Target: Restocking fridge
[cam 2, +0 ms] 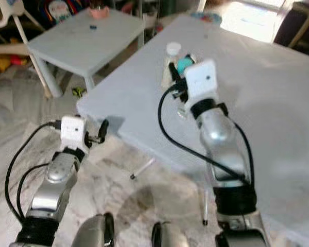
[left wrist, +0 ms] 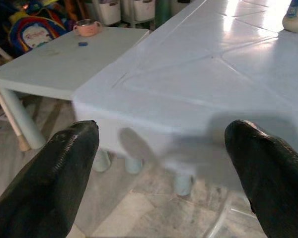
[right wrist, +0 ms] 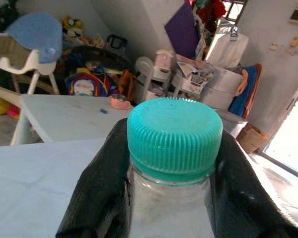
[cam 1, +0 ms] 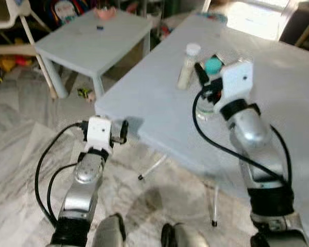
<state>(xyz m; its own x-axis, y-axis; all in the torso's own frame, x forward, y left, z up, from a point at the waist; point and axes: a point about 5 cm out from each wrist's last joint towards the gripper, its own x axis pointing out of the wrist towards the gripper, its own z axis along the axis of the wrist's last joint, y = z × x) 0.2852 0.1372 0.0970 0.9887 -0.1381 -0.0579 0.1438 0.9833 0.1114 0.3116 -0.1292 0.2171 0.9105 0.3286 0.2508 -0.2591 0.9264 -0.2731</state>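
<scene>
Held up above the pale blue table (cam 1: 159,98) is a clear bottle with a teal cap (cam 1: 213,65), and my right gripper (cam 1: 208,77) is shut around its neck just below the cap. In the right wrist view the teal cap (right wrist: 174,135) sits between the two black fingers (right wrist: 102,188). Right beside it stands a cream bottle with a white cap (cam 1: 189,66). My left gripper (cam 1: 122,131) is open and empty, held low in front of the table's near corner. Its black fingers (left wrist: 49,178) frame that corner in the left wrist view.
A smaller low table (cam 1: 92,38) stands to the left with a pink bowl (cam 1: 105,12) and a small blue piece (cam 1: 99,27) on it. A white high chair (cam 1: 15,25), toys and bags crowd the back left. Marble floor (cam 1: 20,149) lies below.
</scene>
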